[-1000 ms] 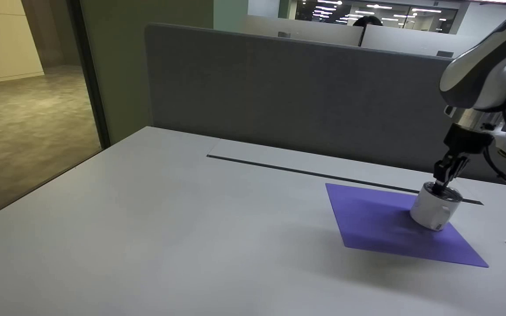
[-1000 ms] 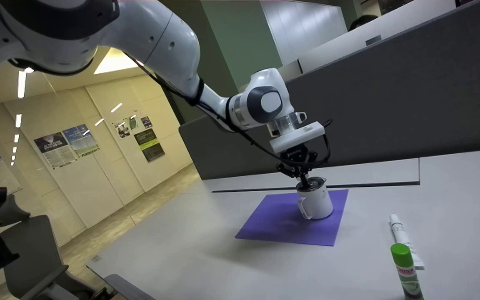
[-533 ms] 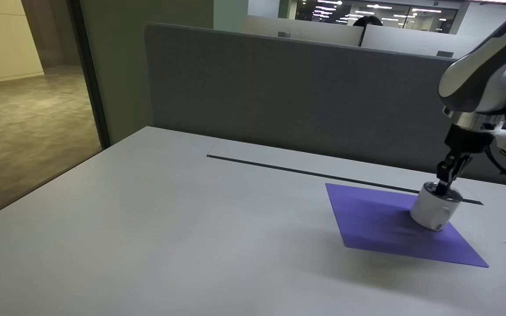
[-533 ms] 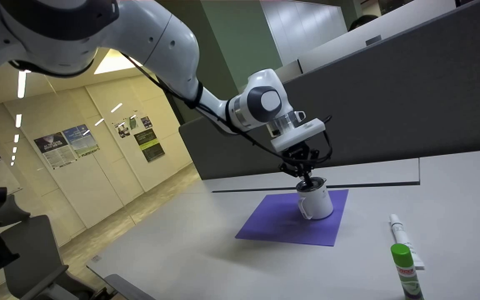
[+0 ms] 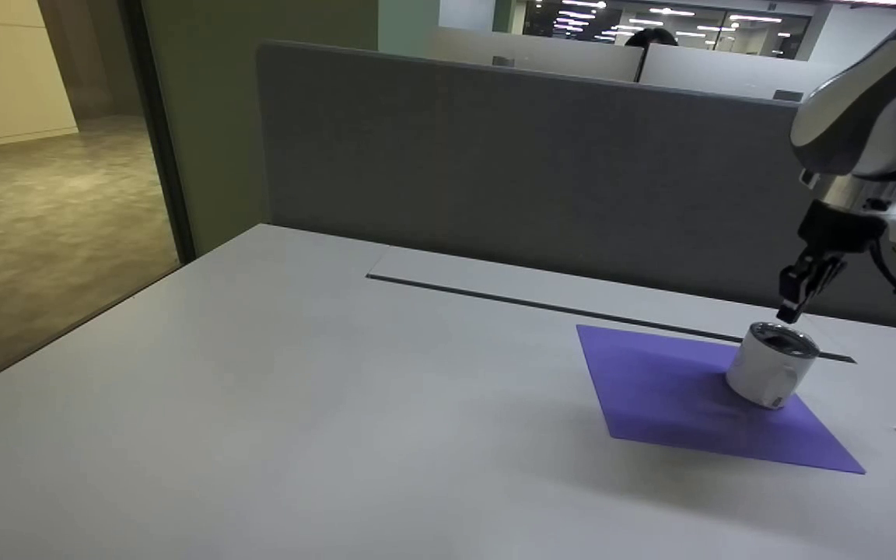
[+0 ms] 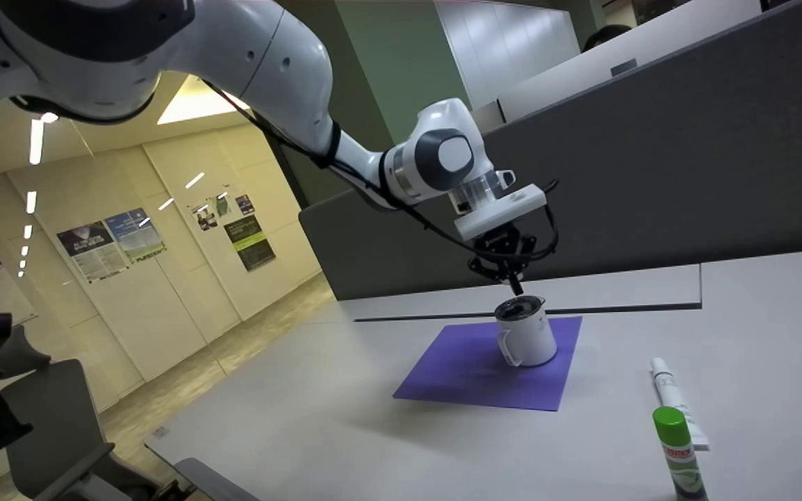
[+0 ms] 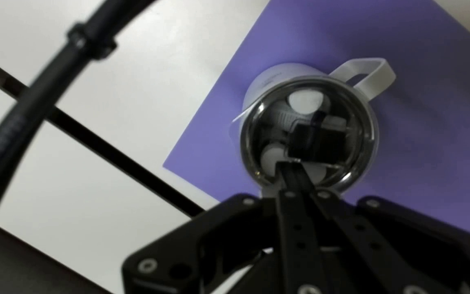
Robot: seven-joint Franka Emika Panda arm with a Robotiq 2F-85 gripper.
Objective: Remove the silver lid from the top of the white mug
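The white mug stands upright on the purple mat and also shows in an exterior view. In the wrist view its handle points up and right. The silver lid sits on the mug's top. In the wrist view the lid has a shiny rim, a reflective middle and a dark block-like patch. My gripper is just above the lid's far side, with its fingertips apart from it in both exterior views. In the wrist view the fingers are together with nothing between them, covering the lid's lower edge.
The purple mat lies on the white table. A grey partition stands behind. A white tube and a green-capped bottle are on the table to the right. A black cable hangs beside the gripper.
My gripper has risen from the lid, fingertips now above it instead of down on it. The mug and lid have not moved.
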